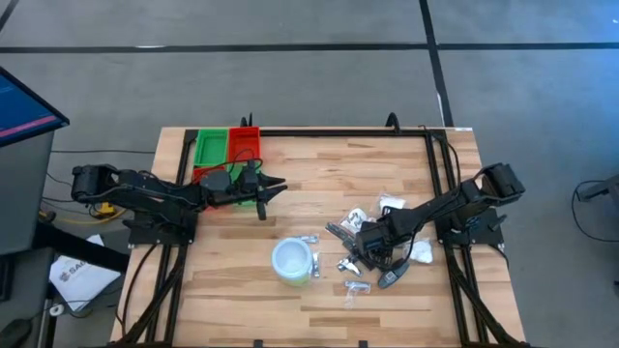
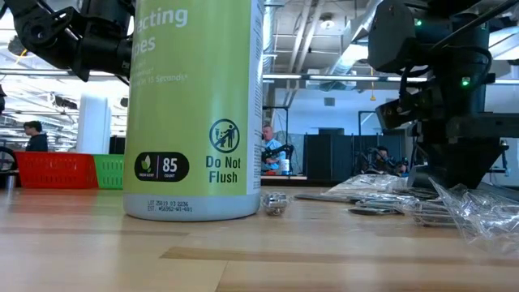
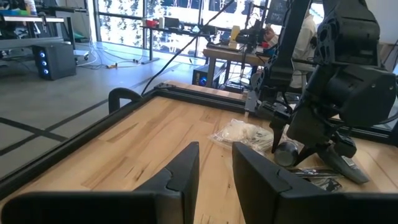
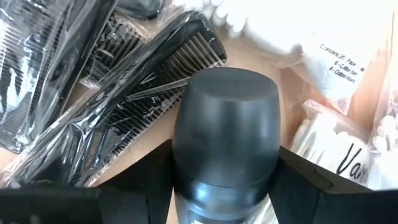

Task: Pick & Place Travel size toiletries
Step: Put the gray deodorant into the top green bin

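- Right gripper (image 1: 370, 253) low over the toiletries pile (image 1: 372, 246), right of the white tub (image 1: 291, 261); fingers straddle a dark grey oval stick (image 4: 225, 134); grip unconfirmed.
- Left gripper (image 1: 274, 187) partly open, empty, raised beside the tray (image 1: 226, 147).

Grey concrete floor (image 1: 290, 77) with dark seams, big bright windows (image 3: 134, 25) out back, desks (image 3: 239, 59) and seated people (image 2: 269, 150) in the distance.

fingers (image 4: 225, 186) around dark grey stick (image 4: 225, 130) | wrapped combs (image 4: 124, 93) beneath
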Controlling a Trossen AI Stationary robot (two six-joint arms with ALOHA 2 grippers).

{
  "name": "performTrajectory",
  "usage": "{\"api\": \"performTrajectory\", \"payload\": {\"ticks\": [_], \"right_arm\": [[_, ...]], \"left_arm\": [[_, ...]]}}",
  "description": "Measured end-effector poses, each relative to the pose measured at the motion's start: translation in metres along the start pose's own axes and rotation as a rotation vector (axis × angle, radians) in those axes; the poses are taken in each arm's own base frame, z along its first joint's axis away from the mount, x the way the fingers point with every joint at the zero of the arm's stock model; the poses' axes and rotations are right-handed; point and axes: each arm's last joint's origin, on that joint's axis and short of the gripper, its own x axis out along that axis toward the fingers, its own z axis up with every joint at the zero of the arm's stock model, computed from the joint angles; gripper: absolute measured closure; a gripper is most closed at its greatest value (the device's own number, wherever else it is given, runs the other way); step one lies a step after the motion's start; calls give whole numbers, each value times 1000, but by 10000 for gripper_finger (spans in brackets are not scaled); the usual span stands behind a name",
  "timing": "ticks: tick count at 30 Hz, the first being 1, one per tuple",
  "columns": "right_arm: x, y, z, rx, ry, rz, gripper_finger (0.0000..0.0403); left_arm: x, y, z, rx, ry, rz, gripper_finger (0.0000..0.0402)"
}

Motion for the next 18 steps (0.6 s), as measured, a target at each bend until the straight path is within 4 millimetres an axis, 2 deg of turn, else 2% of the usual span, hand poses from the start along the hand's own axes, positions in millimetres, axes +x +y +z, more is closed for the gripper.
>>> {"api": "performTrajectory", "payload": {"ticks": [11,14,18], "right_arm": [[-3,-1,1,-22,-25,1,205],[-13,-3,2,-21,-59,-2,205],[-39,-9,3,-23,-118,-4,205]], "left_arm": [[0,0,0,0,1,1,311],[0,0,0,0,1,1,311],[0,0,0,0,1,0,311]]}}
